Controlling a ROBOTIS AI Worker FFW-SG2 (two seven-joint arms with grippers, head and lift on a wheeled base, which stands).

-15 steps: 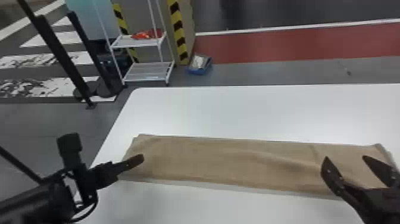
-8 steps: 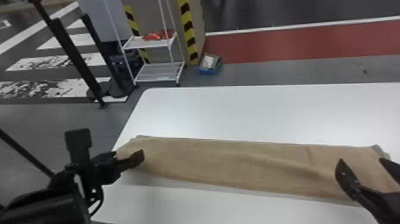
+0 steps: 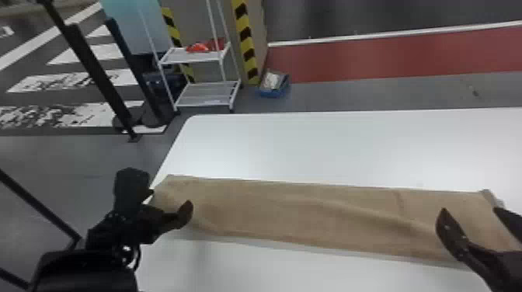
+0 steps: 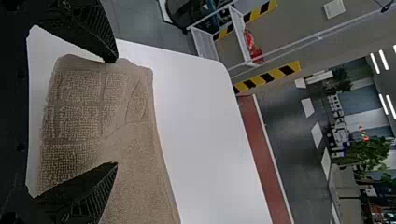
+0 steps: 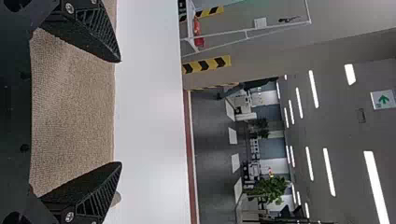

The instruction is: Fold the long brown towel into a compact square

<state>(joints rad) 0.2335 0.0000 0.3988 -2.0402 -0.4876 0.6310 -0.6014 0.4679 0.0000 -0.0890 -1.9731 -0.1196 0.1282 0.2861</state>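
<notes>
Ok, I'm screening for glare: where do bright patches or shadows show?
Head view: bright sheen on the white table beyond the towel, faint shadow along its near edge; right wrist view: ceiling lights glowing white; left wrist view: a few more.

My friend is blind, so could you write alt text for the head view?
A brown towel lies across a white table, the robot's open left end effector near one end and open right end effector near the other; a white rack stands beyond.
</notes>
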